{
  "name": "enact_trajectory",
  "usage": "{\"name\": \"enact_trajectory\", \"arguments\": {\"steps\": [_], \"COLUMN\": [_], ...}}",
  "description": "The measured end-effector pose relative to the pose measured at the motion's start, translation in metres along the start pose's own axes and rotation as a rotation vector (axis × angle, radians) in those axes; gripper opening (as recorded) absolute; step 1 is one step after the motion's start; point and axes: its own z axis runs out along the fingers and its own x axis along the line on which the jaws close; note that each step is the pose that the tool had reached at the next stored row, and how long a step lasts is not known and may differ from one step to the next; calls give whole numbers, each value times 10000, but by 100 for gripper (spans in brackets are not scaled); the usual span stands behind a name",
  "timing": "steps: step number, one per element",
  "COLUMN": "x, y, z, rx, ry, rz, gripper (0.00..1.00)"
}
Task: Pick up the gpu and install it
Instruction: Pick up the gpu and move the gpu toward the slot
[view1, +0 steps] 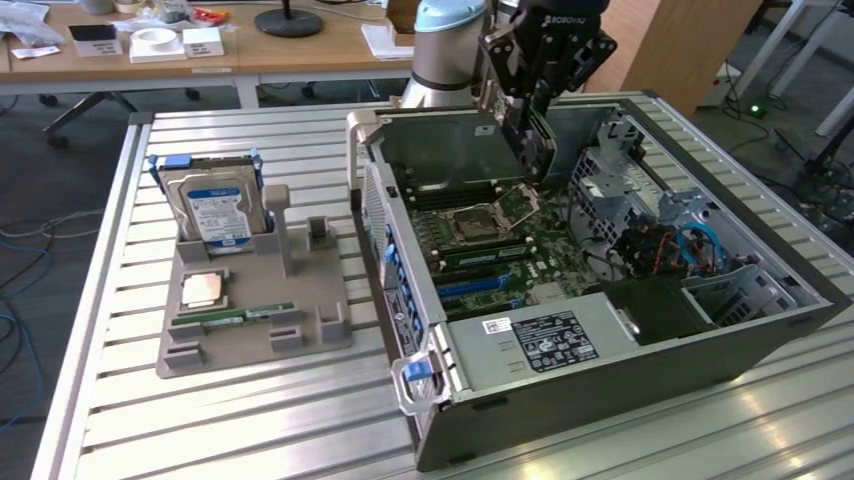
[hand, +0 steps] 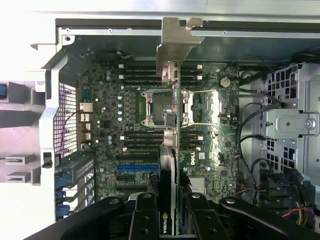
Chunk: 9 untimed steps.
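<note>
the gripper is clenched on the gpu, holding it upright on its long edge above the open case, over the far end of the motherboard. the card's lower edge hangs well above the cpu socket and the board. in the wrist view the gpu shows edge-on, running across the socket, its metal bracket toward the case's long side wall, and the black fingers press it from both sides. the case lies on its side on the slatted table. near the table's opposite edge a grey stand carries a hard drive, upright at its far end.
</note>
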Motion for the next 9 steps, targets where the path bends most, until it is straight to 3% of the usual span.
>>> {"name": "enact_trajectory", "arguments": {"steps": [9], "x": [-129], "y": [2], "z": [3], "rx": [0], "ry": [0], "rz": [0], "gripper": [26]}}
